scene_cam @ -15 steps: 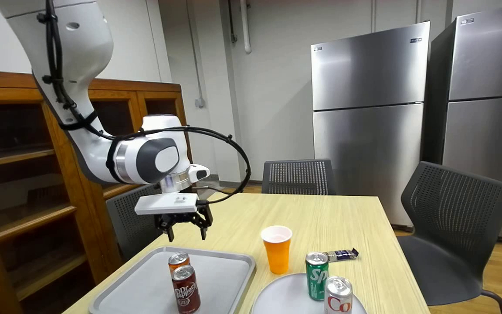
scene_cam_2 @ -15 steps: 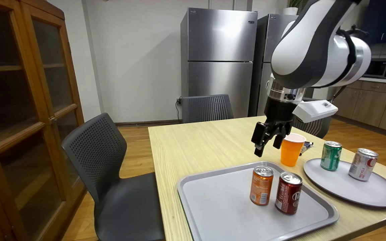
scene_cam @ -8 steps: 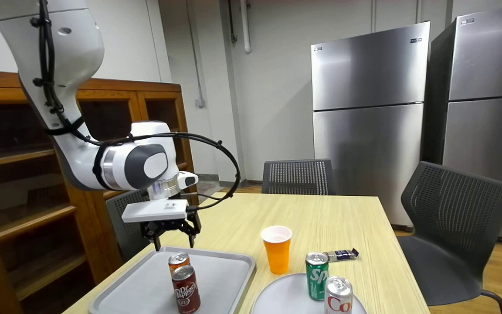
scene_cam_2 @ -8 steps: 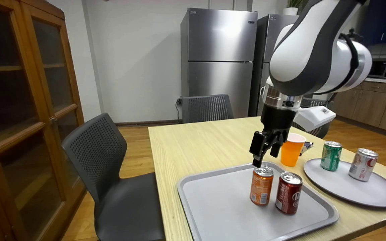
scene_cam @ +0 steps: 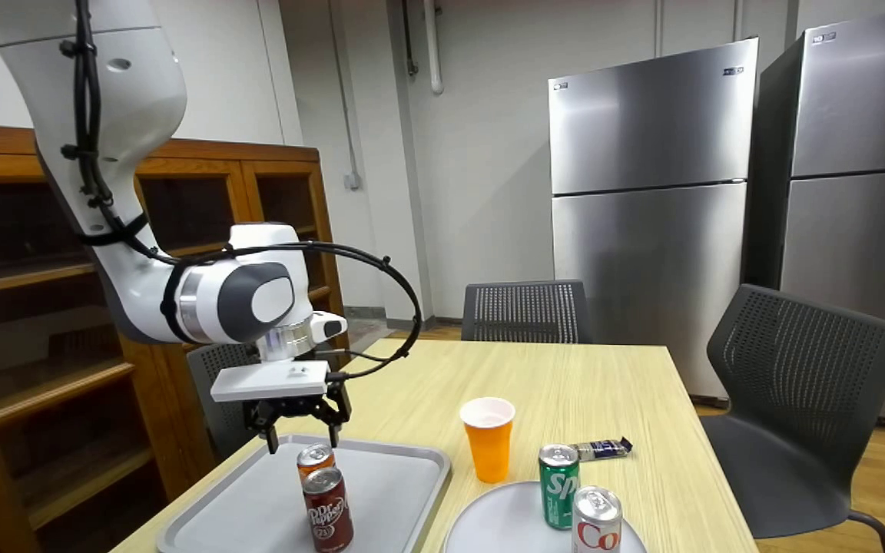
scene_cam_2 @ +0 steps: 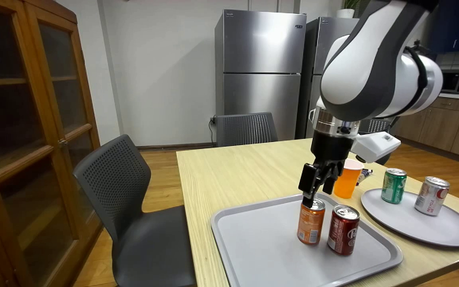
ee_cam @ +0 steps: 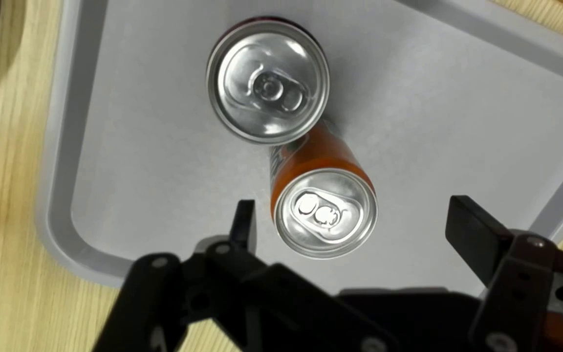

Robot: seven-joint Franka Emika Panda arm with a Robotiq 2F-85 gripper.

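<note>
My gripper (ee_cam: 352,215) is open and empty, pointing down just above an orange can (ee_cam: 325,213). In the wrist view the can's lid shows between the fingers, nearer to the left finger (ee_cam: 245,222). It also shows in both exterior views (scene_cam: 316,457) (scene_cam_2: 311,225). In an exterior view a finger overlaps the can's top edge (scene_cam_2: 307,201); I cannot tell whether it touches. A dark red Dr Pepper can (scene_cam_2: 343,233) stands upright close beside it, and its lid shows in the wrist view (ee_cam: 268,80). Both cans stand on a grey rectangular tray (scene_cam_2: 269,251).
An orange cup (scene_cam: 488,449) stands beside the tray. A round grey plate (scene_cam_2: 448,233) holds a green Sprite can (scene_cam: 559,491) and a silver can (scene_cam_2: 432,197). A wrapped bar (scene_cam: 604,449) lies behind. Chairs (scene_cam_2: 114,191) stand around the wooden table (scene_cam: 565,384).
The gripper has moved down towards the orange can, and to the left in the first exterior view at first. It stays open. The cans, cup, tray and plate have not moved.
</note>
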